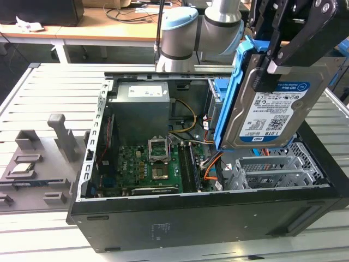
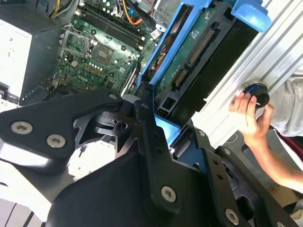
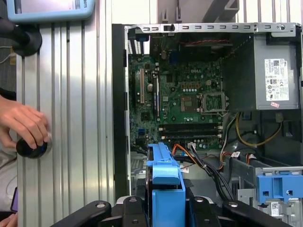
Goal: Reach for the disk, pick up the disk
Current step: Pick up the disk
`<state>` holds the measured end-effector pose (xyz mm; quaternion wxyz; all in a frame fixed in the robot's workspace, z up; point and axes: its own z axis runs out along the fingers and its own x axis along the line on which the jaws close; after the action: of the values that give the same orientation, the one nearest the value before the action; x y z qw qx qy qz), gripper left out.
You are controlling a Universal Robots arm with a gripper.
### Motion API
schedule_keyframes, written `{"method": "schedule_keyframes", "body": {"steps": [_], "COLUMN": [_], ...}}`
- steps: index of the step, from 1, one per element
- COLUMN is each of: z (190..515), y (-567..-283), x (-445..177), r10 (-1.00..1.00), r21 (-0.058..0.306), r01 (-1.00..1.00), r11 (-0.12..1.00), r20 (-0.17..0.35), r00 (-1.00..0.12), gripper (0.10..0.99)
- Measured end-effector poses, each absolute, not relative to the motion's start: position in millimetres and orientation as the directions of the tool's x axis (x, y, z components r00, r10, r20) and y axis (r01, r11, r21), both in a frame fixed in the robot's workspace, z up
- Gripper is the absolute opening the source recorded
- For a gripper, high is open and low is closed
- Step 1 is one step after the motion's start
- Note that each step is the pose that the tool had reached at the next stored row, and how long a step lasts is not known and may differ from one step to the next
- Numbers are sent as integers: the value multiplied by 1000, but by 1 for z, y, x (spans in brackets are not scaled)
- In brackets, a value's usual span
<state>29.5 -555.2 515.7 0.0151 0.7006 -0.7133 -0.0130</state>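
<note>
One disk (image 1: 271, 112) with its blue frame, held up by one gripper (image 1: 275, 57) on one robot arm (image 1: 188, 33); one open computer case (image 1: 207, 218) holding one green motherboard (image 1: 147, 169), one grey power supply (image 1: 140, 112) and one empty processor socket (image 1: 158, 147). One grey holder tray (image 1: 38, 164) sits at the exterior view's left, carrying one small silver chip (image 1: 23, 167). In the first wrist view one person's hand (image 3: 23, 125) rests on one black knob (image 3: 32, 149), and one further blue drive bracket (image 3: 279, 187) sits inside the case
</note>
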Motion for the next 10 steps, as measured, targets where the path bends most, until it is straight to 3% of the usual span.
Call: {"method": "schedule_keyframes", "body": {"steps": [10], "z": [514], "y": [-555], "x": [43], "r10": [-1000], "r21": [40], "r01": [-999], "r11": [18], "r20": [3], "r00": [-18], "gripper": [365]}}
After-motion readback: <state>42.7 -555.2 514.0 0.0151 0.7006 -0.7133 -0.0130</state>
